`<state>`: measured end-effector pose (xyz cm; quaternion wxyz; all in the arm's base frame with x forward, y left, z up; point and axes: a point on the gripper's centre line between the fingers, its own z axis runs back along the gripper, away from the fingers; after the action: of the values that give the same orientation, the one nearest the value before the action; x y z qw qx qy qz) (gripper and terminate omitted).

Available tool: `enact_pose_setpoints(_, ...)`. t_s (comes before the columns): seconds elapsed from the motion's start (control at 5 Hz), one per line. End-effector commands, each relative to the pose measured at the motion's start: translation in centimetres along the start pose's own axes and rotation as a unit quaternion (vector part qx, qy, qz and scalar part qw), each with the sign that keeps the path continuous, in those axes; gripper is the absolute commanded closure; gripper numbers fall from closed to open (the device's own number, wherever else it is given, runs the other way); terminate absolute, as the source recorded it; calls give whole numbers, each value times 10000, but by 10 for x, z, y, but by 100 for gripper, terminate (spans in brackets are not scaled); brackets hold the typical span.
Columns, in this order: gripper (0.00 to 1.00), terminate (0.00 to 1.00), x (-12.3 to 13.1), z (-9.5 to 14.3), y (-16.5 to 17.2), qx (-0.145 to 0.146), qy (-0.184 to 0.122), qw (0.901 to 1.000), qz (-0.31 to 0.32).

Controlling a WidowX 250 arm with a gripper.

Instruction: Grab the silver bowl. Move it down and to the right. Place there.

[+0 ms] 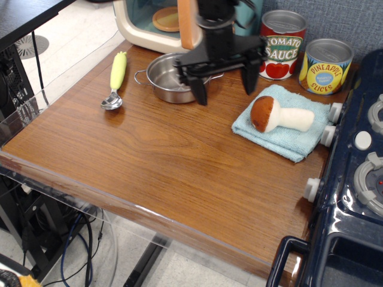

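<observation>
observation.image: round shiny silver bowl (163,82) behind black gripper (225,85).

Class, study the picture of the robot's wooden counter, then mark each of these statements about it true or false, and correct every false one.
1. The gripper is open. True.
2. The silver bowl is held clear of the counter. False: it rests on the wooden counter, not gripped.
3. The toy mushroom lies on the blue cloth. True.
4. The spoon sits inside the bowl. False: it lies on the counter to the bowl's left in the image.
5. Two printed cans, the tomato can and the pineapple can, stand at the back. True.
</observation>
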<state>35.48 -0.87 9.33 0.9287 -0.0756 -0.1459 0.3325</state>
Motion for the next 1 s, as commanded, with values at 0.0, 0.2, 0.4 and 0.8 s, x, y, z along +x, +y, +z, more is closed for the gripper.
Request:
enact_pose_setpoints(0.0, 0, 0, 22, 15, 26, 132, -735, 9892, 1258)
enact_pose_setpoints(0.2, 0, 0, 40, 15, 37, 256, -1099, 9770, 1808)
enact_pose_setpoints(0.4, 0, 0, 53, 12, 52, 406, -1409, 9615, 2325)
enact_pose_setpoints(0.8, 0, 0, 70, -8, 73, 562, -1466, 9166, 3676)
